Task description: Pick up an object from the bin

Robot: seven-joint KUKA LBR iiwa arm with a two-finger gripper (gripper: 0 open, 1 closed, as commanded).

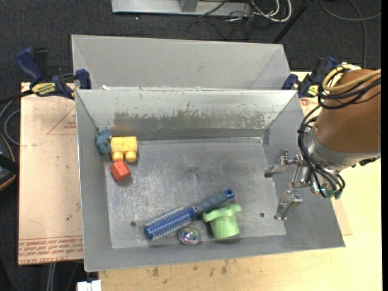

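You have the gripper [281, 189] at the 3 o'clock side of the bin [182, 111], its fingers spread apart with nothing between them, above bare floor. Nearest it, toward 6 o'clock, a green plastic cap [222, 222], a blue hairbrush [185, 217] and a small shiny ball [189, 236] lie close together. A yellow block [124, 148], a red block [120, 171] and a bluish lump [103, 140] sit at 10 o'clock.

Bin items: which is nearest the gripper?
The green cap-shaped piece, right of the blue brush, closest to the gripper; yellow block and red block lie far left.
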